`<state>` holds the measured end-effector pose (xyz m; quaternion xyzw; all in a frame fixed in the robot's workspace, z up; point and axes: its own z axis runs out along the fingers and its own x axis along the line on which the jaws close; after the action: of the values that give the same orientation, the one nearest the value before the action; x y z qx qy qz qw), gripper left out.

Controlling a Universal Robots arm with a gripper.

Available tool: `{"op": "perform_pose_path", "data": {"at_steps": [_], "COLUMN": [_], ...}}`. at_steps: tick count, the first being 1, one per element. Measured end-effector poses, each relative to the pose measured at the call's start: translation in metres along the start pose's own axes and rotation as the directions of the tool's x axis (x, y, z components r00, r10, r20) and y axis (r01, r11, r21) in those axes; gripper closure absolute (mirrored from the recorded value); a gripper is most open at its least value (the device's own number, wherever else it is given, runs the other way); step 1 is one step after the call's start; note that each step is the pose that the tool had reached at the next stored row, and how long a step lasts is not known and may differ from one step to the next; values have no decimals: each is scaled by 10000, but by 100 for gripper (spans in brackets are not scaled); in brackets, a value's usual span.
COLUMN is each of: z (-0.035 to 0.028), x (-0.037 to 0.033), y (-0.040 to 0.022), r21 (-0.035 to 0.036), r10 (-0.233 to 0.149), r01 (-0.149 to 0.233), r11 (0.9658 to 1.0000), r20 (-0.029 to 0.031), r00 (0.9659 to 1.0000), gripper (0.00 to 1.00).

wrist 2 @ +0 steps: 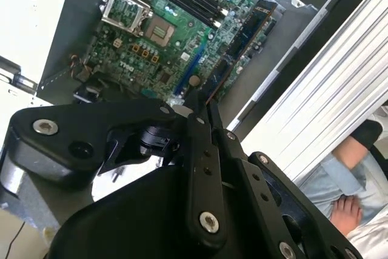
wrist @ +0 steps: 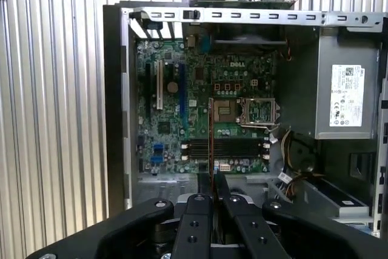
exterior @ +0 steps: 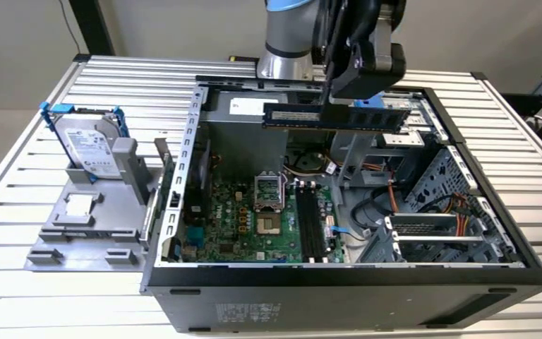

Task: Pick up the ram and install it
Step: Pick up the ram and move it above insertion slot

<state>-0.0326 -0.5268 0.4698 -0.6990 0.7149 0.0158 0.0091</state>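
Observation:
My gripper (exterior: 343,103) is shut on the ram (exterior: 295,116), a long dark-blue stick with black chips. It hangs level, lengthwise across the open computer case (exterior: 172,212), above the motherboard. In both wrist views the ram shows, edge-on in the first and with its broad face at a slant in the second, running out from between the black fingers: ram (wrist 2: 242,34) and gripper (wrist 2: 203,106), ram (wrist: 211,131) and gripper (wrist: 212,181). The long black memory slots (exterior: 310,226) lie well below the stick and it does not touch them; they also show as slots (wrist: 227,147) crossing under the ram's edge.
A silver hard drive in a blue frame (exterior: 90,145) stands on a grey fixture (exterior: 78,233) at the exterior view's left. The case holds a CPU socket (exterior: 269,191), cables (exterior: 398,194), a drive cage (exterior: 440,226) and a power supply (wrist: 348,95). A person's hand (wrist 2: 347,210) rests beside the table.

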Motion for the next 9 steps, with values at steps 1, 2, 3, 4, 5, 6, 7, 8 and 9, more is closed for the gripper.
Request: {"op": "perform_pose_path", "data": {"at_steps": [1,2,3,4,5,6,7,8,9], "z": [0,-1,-1,-1,-1,0,-1,-1,-1], "x": [-1,-2,-3,-3,-4,-4,-4,-4,-4], "y": [-25,-46,-60,-68,-68,-68,-69,-69,-69], "r21": [0,0,0,0,0,0,0,0,0], "r10": [0,0,0,0,0,1,1,1,1], "r01": [0,0,0,0,0,-1,-1,-1,-1], "r11": [10000,10000,10000,10000,10000,10000,10000,10000,10000], "r20": [-1,-1,-1,0,0,0,0,0,0], "r00": [10000,10000,10000,10000,10000,10000,10000,10000,10000], "gripper": [100,100,100,100,100,100,100,100,100]}}
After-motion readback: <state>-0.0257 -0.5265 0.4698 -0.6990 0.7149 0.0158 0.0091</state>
